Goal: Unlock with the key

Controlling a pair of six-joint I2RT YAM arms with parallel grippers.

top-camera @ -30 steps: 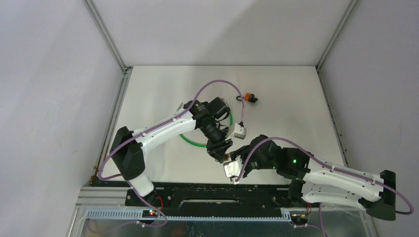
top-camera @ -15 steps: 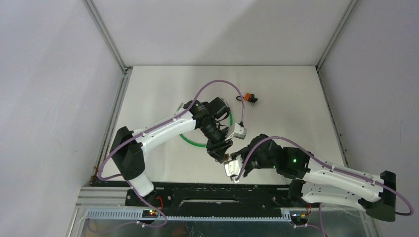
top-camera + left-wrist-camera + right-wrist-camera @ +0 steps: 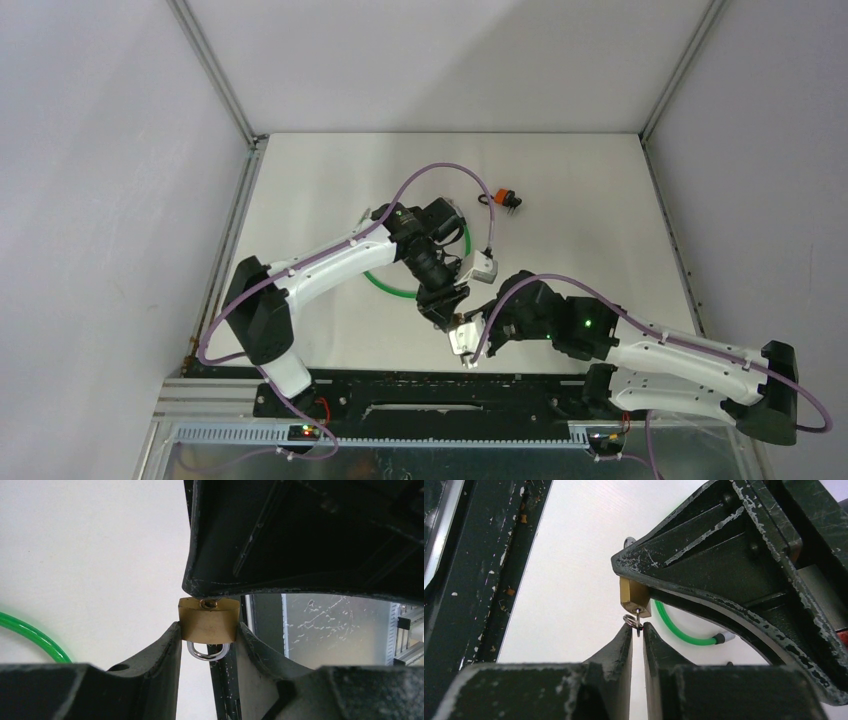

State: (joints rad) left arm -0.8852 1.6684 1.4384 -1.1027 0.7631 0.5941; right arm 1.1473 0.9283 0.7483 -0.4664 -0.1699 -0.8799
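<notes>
Jaws of the left gripper [image 3: 207, 630] were clenched on a brass padlock [image 3: 208, 621], one finger on each side, shackle [image 3: 208, 650] toward the wrist. Jaws of the right gripper [image 3: 637, 628] were pinched nearly together on the key [image 3: 638, 614], which sat in the padlock's keyhole with its ring [image 3: 631, 621] at the fingertips. Padlock was held off the table [image 3: 320, 180], near-middle. Green hose [image 3: 383, 284] lay just left.
</notes>
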